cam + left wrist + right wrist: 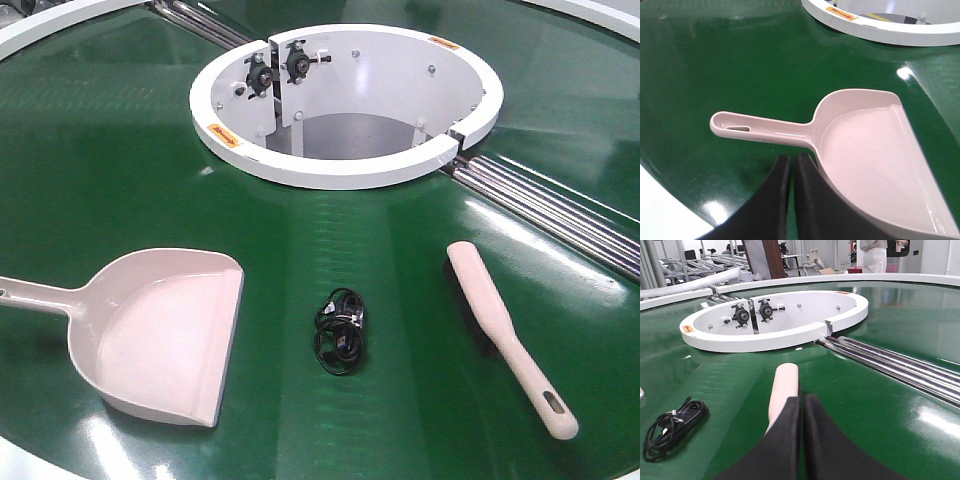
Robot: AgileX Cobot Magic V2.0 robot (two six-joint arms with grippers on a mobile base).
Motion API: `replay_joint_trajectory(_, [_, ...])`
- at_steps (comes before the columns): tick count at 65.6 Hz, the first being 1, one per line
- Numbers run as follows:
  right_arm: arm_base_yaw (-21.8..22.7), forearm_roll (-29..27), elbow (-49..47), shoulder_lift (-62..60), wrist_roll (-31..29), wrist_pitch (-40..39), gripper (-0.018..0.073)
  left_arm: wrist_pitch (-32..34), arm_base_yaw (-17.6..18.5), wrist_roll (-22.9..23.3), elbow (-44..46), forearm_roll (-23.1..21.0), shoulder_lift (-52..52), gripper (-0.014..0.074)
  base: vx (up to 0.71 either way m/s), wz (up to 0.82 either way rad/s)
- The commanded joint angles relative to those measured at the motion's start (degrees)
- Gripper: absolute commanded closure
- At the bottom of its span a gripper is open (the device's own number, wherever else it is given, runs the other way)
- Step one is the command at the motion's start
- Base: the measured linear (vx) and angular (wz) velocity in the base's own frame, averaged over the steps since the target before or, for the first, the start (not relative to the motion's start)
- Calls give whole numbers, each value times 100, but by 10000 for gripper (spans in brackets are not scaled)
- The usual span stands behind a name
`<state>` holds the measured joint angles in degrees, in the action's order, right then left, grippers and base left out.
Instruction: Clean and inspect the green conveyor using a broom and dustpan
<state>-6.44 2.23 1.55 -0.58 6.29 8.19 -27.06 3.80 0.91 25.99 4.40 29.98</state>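
Note:
The green conveyor (120, 150) fills the front view, with its white ring-shaped hub (340, 170) and metal rollers (560, 210). The pink-beige dustpan (160, 330) lies flat at the left, handle pointing left. The pink-beige broom (500, 325) lies at the right, handle toward the front. Neither gripper shows in the front view. My left gripper (793, 158) is shut and empty, just short of where the dustpan (870, 150) meets its handle. My right gripper (802, 398) is shut and empty, over the broom (784, 385), hiding its near part.
A coiled black cable (340, 332) lies on the belt between dustpan and broom, also in the right wrist view (675, 427). The conveyor's white rim (660, 210) runs close by at the left. The hub opening (775, 320) lies beyond the broom.

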Motion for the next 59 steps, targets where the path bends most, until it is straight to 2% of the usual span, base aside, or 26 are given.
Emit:
replay_joint_trajectory(1, [-6,21,122,-100,-21,-453,569,435,-13,40,194,-47,57,540,0,0])
replay_joint_trajectory(12, [-6,21,122,-100,-21,-453,569,435,-13,40,194,-47,57,383,0,0])
replay_joint_trajectory(25, [-6,21,122,-100,-21,-453,569,475,-13,40,194,-35,57,115,0,0])
replay_joint_trajectory(31, [-6,21,122,-100,-21,-453,569,505,-13,40,194,-48,57,52,0,0])
replay_joint_trajectory(45, [-6,21,122,-100,-21,-453,569,492,-13,53,200,-338,57,61,0,0])
replay_joint_trajectory(54, [-6,21,122,-100,-21,-453,569,270,-13,-360,474,-312,118,103,0,0])
replay_joint_trajectory(59, [-6,21,122,-100,-21,-453,569,37,-13,-422,885,-312,334,120,0,0])
